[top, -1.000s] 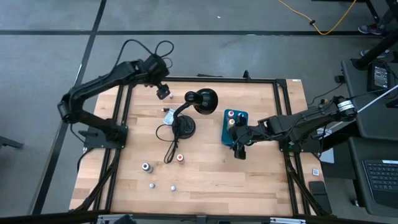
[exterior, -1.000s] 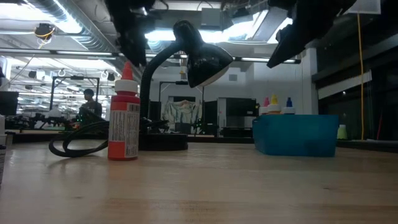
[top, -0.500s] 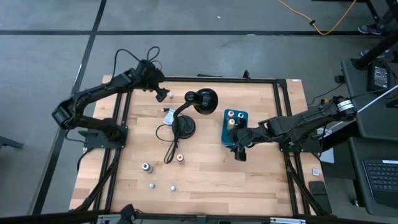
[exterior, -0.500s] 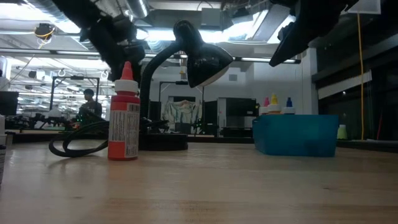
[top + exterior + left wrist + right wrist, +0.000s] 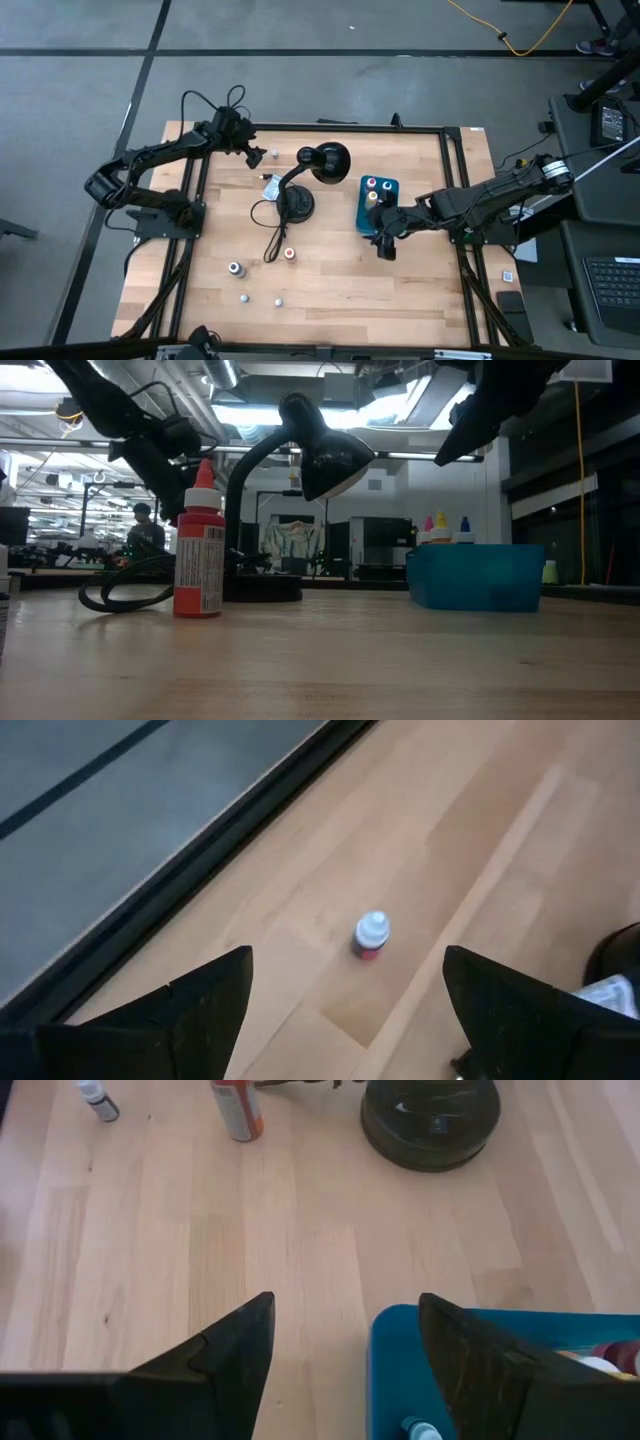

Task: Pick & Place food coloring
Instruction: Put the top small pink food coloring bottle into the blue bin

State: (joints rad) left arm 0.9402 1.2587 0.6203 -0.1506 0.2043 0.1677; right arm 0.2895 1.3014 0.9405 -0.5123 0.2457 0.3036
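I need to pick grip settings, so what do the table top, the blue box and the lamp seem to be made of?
Table top: looks like light wood, matte, with visible plank seams and grain. Blue box: probably plastic, given its even teal colour and smooth, slightly dull walls. Lamp: black with a soft sheen on the shade, likely painted metal or plastic; the look leaves that open.

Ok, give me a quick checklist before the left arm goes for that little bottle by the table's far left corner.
1. Left gripper open, nothing held: ok.
2. Small bottle upright, in line between the fingers: ok.
3. Wood around that bottle bare: ok.
4. Right gripper open, nothing held, waiting over the teal box edge: ok.
5. Room left in the box beside the bottles already there: cannot tell.
6. Lamp away from the left arm's approach, but its cord's plug end close by the left gripper's right finger: watch it.
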